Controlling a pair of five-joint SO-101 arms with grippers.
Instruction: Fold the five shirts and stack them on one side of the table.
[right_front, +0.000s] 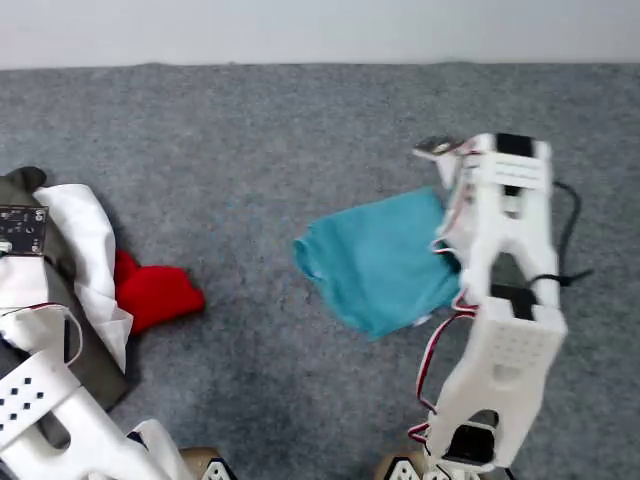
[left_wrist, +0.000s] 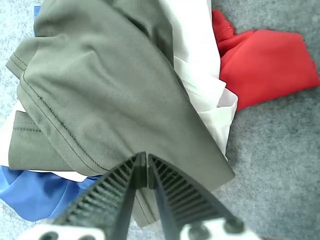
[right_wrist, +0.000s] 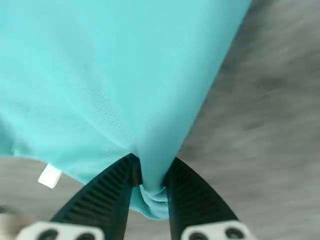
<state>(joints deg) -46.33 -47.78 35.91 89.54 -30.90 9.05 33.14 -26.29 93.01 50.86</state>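
Two grips we see: right gripper (right_wrist: 150, 172) pinches the teal shirt (right_front: 385, 262) mid-bench (right_front: 250, 130); left gripper (left_wrist: 147, 167) sits closed above the grey shirt (left_wrist: 100, 90) at the left edge.

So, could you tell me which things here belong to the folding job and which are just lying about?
Job: teal shirt, held by the right gripper; grey shirt; white shirt; red shirt; blue shirt; table.
Not the job: wall.
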